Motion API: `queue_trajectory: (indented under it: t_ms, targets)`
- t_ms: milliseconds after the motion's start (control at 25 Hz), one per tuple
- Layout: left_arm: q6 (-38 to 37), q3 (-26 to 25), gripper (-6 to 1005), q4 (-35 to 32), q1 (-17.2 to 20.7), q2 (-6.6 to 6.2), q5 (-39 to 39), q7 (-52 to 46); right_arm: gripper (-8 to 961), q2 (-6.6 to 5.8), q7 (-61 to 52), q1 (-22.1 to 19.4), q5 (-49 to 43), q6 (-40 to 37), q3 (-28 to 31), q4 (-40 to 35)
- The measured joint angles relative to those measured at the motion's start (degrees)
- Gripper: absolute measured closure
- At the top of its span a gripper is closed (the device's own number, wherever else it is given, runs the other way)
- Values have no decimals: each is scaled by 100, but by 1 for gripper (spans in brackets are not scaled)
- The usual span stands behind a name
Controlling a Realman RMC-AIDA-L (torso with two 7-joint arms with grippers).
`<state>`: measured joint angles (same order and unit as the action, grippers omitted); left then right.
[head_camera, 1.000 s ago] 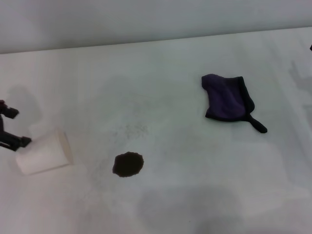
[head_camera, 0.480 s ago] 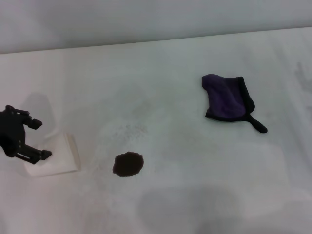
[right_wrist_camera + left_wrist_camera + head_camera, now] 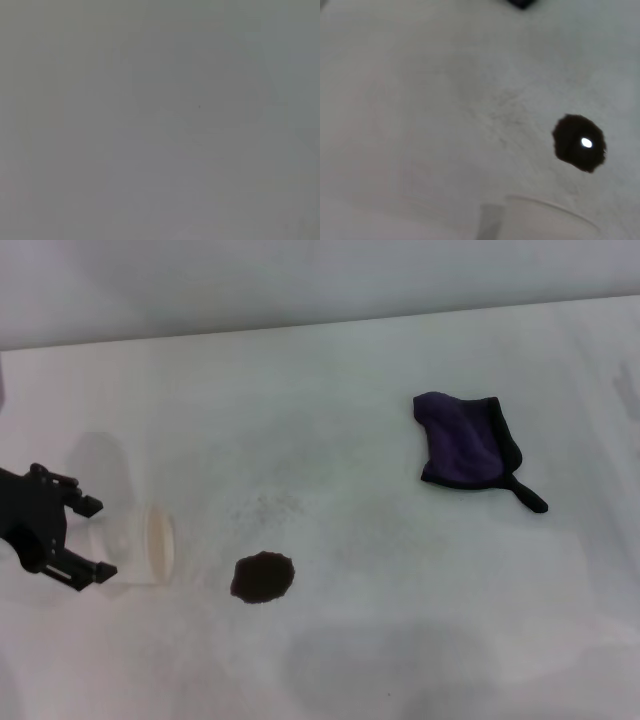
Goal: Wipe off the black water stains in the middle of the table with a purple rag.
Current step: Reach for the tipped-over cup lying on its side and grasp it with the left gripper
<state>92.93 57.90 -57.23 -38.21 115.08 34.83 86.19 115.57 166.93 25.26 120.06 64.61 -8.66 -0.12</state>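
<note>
Evidently the left gripper [image 3: 85,540] reaches for the cup [image 3: 140,543] beside the black water stains [image 3: 263,577], to clear room, while the purple rag [image 3: 465,443] lies untouched well beyond.

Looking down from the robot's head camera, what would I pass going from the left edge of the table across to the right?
Left gripper → white cup lying on its side by that gripper → black water stains → purple rag, all on the table.

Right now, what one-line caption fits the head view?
Left gripper reaches for a tipped white cup beside the black water stains; the purple rag lies untouched across the table.
</note>
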Motion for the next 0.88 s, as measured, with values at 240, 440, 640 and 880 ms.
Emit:
queue_trajectory:
  t_ms: [240, 440, 640, 880]
  targets:
    - [-109, 294, 121, 34, 3, 67, -90, 19, 83, 5, 0, -2, 9, -2, 57, -5]
    - [-388, 438, 121, 77, 37, 93, -138, 98, 83, 8, -1, -34, 9, 8, 57, 14]
    - [-716, 442, 121, 284, 48, 126, -95, 250, 83, 10, -2, -44, 2, 5, 57, 56]
    - [-955, 443, 121, 610, 4, 164, 13, 507, 82, 25, -3, -47, -25, 3, 37, 72]
